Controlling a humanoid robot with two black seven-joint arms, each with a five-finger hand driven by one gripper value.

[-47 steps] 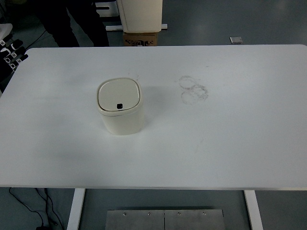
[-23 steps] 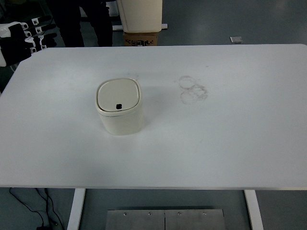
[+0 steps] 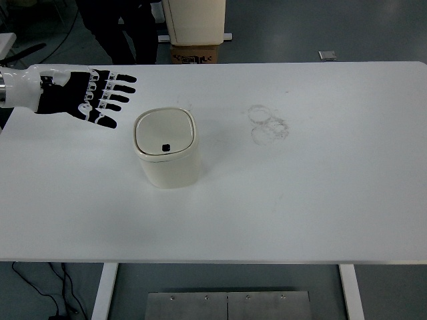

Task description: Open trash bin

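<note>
A cream trash bin [image 3: 167, 148] stands upright on the white table [image 3: 313, 193], left of the table's middle. Its rounded-square lid [image 3: 165, 131] lies flat and closed, with a small black button [image 3: 165, 147] near the lid's front edge. No brand or writing can be read on the bin.

The left hand [image 3: 77, 97] reaches in from the left edge and hovers over the table at about ten o'clock from the bin, near it but not touching. Its fingers [image 3: 117, 89] are spread and stretched out toward the right, holding nothing.

Faint ring-shaped smudges [image 3: 269, 123] mark the tabletop at about two o'clock from the bin. Beyond the far edge sits a cardboard box [image 3: 195, 53] with dark print too small to read, and a person's dark trouser legs [image 3: 117, 27] show at twelve o'clock from the hand.
</note>
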